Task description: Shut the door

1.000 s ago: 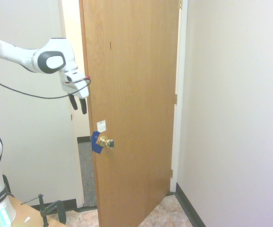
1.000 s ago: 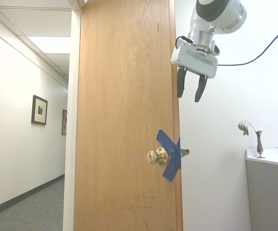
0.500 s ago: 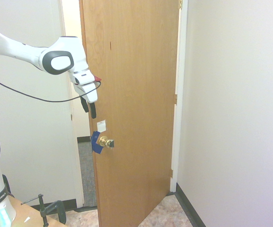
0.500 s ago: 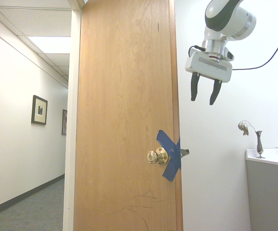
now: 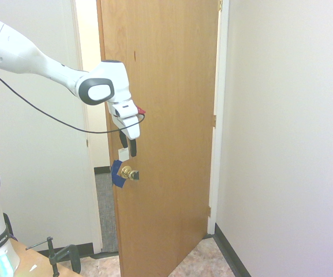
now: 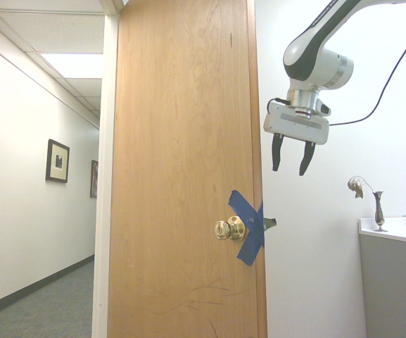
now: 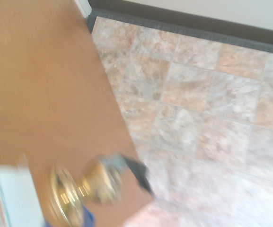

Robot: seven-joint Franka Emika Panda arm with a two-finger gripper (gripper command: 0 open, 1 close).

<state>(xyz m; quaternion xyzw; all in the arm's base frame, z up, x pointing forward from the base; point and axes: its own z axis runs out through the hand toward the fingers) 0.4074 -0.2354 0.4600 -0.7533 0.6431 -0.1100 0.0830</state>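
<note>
The door [image 5: 166, 104] is tall, light-brown wood and stands partly open, with a small dark mark [image 5: 135, 56] high up. A brass knob [image 5: 129, 173], blue tape [image 5: 117, 174] and a white sticker [image 5: 123, 153] sit near its free edge. My gripper [image 5: 127, 145] hangs open and empty in front of the door face, just above the sticker and knob, fingers pointing down. From the other side, the gripper [image 6: 290, 155] shows past the door [image 6: 181, 141] edge, above the knob [image 6: 229, 229] and taped latch [image 6: 249, 227]. The wrist view looks down the door [image 7: 41, 90] at the blurred knob [image 7: 79, 187].
A white door frame [image 5: 214, 144] and a plain wall lie to the right of the door. Behind it runs a hallway with framed pictures [image 6: 58, 160]. A counter with a small vase [image 6: 378, 210] stands at the far right. Tiled floor [image 7: 207, 118] lies below.
My gripper has moved from beside the door's free edge across onto the door face and lower, toward the knob. The door itself has not moved. The fingers stay open.
</note>
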